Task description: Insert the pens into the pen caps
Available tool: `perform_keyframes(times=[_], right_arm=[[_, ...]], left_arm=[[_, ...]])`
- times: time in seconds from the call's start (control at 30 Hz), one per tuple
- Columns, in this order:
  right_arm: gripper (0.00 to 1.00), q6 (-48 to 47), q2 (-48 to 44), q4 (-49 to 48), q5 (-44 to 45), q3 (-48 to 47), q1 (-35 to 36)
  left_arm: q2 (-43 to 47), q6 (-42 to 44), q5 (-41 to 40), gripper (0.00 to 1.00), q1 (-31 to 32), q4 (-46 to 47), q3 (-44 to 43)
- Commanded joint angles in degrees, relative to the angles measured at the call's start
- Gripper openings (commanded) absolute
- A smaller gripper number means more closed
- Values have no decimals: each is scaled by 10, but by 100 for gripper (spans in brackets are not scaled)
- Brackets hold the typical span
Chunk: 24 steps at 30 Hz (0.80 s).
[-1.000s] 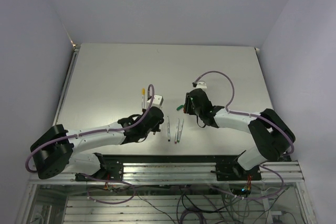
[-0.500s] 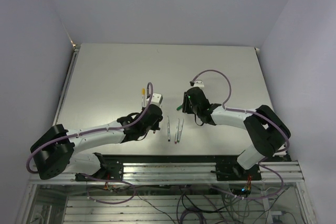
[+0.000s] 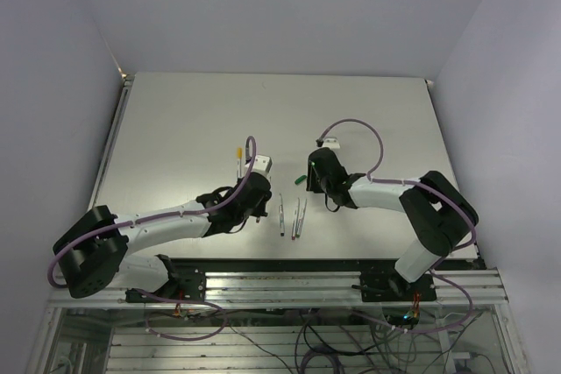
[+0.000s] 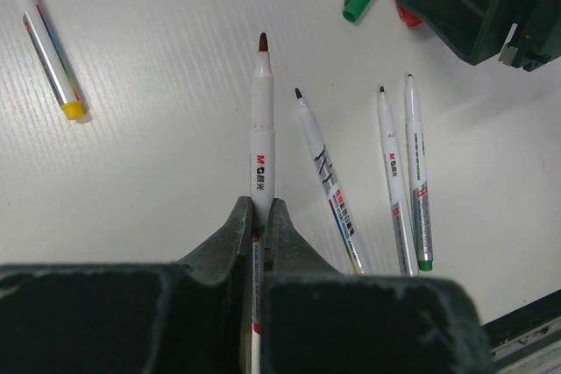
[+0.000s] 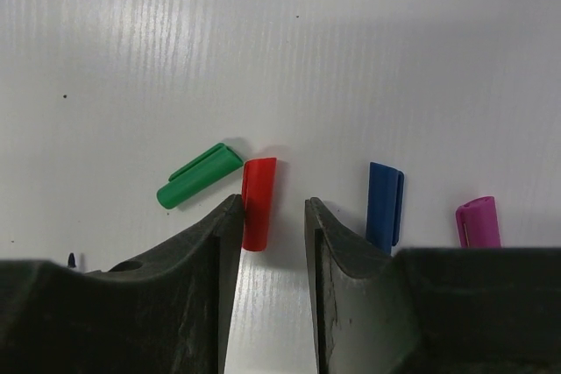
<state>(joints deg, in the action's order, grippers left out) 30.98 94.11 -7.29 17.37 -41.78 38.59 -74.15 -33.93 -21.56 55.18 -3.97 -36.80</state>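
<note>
My left gripper (image 4: 260, 212) is shut on a white pen (image 4: 262, 129) whose dark red tip points away from me, low over the table. My right gripper (image 5: 272, 208) is open and stands over the caps. The red cap (image 5: 258, 203) lies between its jaws, against the left finger (image 5: 223, 225). The green cap (image 5: 199, 176) lies just left of the red one. The blue cap (image 5: 384, 206) and the purple cap (image 5: 478, 222) lie to the right, partly hidden by the right finger. In the top view the left gripper (image 3: 257, 201) and the right gripper (image 3: 308, 177) sit a short way apart.
Three uncapped pens (image 4: 329, 181) (image 4: 394, 190) (image 4: 419, 190) lie side by side right of the held pen. A pen with a yellow end (image 4: 48, 50) lies apart at the far left, also in the top view (image 3: 238, 161). The table's near edge (image 3: 289, 258) is close behind the pens.
My right gripper has come down a little over the caps. My left gripper has drawn slightly back with the pen still in it.
</note>
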Motion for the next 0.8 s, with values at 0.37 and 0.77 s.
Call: perform_keyframes(times=[0.37,0.77], right_arm=[[33,-12,38,15,27,-27,0],[32,-17,62,28,34,-38,1]], left_arm=[[-9,4,15,7,-7,26,-3],[-13,5,19,7,-9,31,-3]])
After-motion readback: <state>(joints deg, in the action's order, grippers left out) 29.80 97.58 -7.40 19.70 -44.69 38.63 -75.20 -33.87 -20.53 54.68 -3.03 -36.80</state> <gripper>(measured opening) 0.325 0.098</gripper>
